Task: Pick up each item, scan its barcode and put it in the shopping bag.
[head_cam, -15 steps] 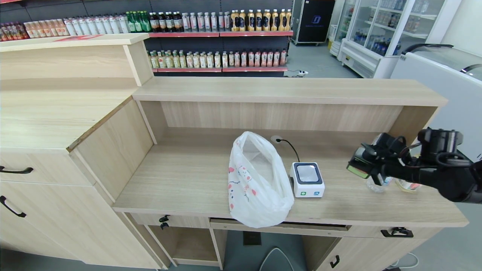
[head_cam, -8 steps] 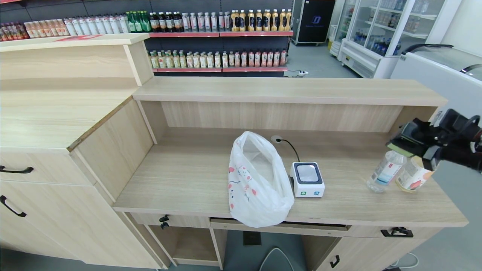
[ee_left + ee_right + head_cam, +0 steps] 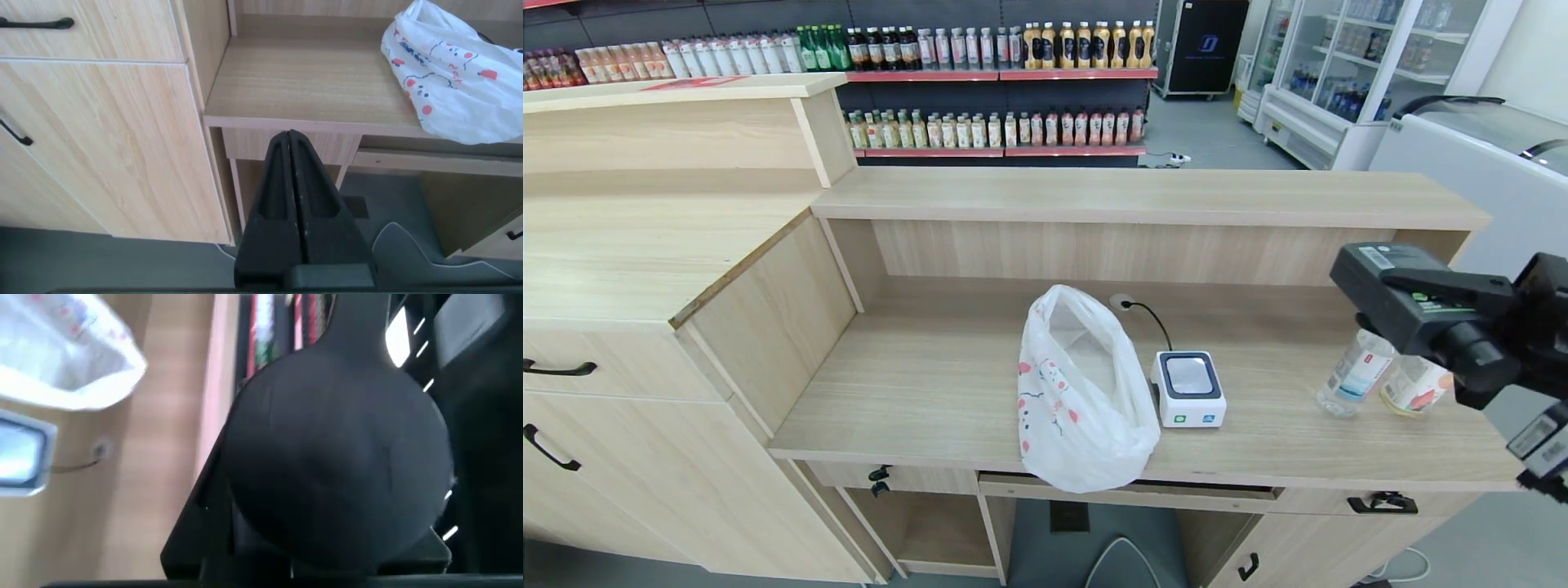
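A white shopping bag (image 3: 1086, 392) with a red print stands open on the wooden counter (image 3: 931, 384); the left wrist view has the bag (image 3: 458, 65) too. Right of the bag sits the white barcode scanner (image 3: 1188, 388). Two items stand at the counter's right end: a clear bottle (image 3: 1349, 374) and an orange-labelled bottle (image 3: 1417, 384). My right gripper (image 3: 1368, 276) hangs above these bottles, touching neither. My left gripper (image 3: 292, 143) is shut and empty, low in front of the counter's left end.
A raised shelf (image 3: 1143, 196) runs along the back of the counter. A black cable (image 3: 1152, 318) leads from the scanner to a hole in the counter. Tall cabinets (image 3: 645, 245) stand to the left, and drawers with black handles (image 3: 1382, 504) sit under the counter edge.
My right arm rose higher over the counter's right end, and now hangs above the two bottles. Bag, scanner and bottles stay put.
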Robot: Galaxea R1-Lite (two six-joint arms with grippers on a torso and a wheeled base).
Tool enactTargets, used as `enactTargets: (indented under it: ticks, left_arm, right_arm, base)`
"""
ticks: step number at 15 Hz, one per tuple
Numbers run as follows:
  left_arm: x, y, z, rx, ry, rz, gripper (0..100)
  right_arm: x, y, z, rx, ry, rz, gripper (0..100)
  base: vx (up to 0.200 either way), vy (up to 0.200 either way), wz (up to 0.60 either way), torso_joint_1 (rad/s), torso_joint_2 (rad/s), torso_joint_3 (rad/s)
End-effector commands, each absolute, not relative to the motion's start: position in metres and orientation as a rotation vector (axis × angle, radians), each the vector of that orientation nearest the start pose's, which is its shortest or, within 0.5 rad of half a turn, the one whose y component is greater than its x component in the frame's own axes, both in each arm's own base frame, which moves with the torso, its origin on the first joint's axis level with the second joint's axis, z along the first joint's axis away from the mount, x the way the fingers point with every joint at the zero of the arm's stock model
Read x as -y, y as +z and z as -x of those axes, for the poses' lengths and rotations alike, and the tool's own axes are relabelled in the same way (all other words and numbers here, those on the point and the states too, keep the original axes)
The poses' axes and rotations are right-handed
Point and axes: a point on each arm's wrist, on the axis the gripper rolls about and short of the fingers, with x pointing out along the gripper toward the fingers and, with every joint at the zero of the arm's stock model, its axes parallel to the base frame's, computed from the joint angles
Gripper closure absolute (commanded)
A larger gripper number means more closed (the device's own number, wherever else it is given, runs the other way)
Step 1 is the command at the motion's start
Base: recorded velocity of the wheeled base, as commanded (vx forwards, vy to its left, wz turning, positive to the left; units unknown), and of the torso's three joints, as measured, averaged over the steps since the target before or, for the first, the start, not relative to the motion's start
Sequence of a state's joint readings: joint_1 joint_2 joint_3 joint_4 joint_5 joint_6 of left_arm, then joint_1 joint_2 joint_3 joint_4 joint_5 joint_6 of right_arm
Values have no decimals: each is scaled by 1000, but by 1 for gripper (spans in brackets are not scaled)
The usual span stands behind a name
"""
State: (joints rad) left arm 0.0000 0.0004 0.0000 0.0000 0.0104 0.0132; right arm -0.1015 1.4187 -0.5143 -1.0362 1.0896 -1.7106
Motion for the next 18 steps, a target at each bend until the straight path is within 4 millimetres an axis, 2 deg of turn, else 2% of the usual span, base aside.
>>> enactTargets:
  ticks: [1, 2, 4, 7, 11, 18]
  left_arm:
    - [0, 75, 23, 0, 11, -12, 100]
    - [0, 75, 23, 0, 11, -14, 100]
    - [0, 75, 23, 0, 11, -12, 100]
    - [0, 75, 23, 0, 11, -14, 100]
    - [0, 75, 23, 0, 11, -14, 100]
    - [0, 75, 23, 0, 11, -14, 100]
  right_arm:
    - [-46, 232, -184, 1303, 592, 1763, 100]
    - [-66, 233, -174, 1396, 506, 1839, 100]
    - [-97, 234, -161, 1505, 441, 1858, 100]
    - [-122, 241, -147, 1634, 348, 1805, 100]
    - [-133, 243, -129, 1783, 311, 1752, 100]
    - [-139, 232, -126, 1869, 391, 1754, 100]
  base:
    - [0, 0, 0, 0, 0, 0]
    - [0, 0, 0, 0, 0, 0]
    - [0, 0, 0, 0, 0, 0]
    - [0, 0, 0, 0, 0, 0]
    - [0, 0, 0, 0, 0, 0]
    - [0, 0, 0, 0, 0, 0]
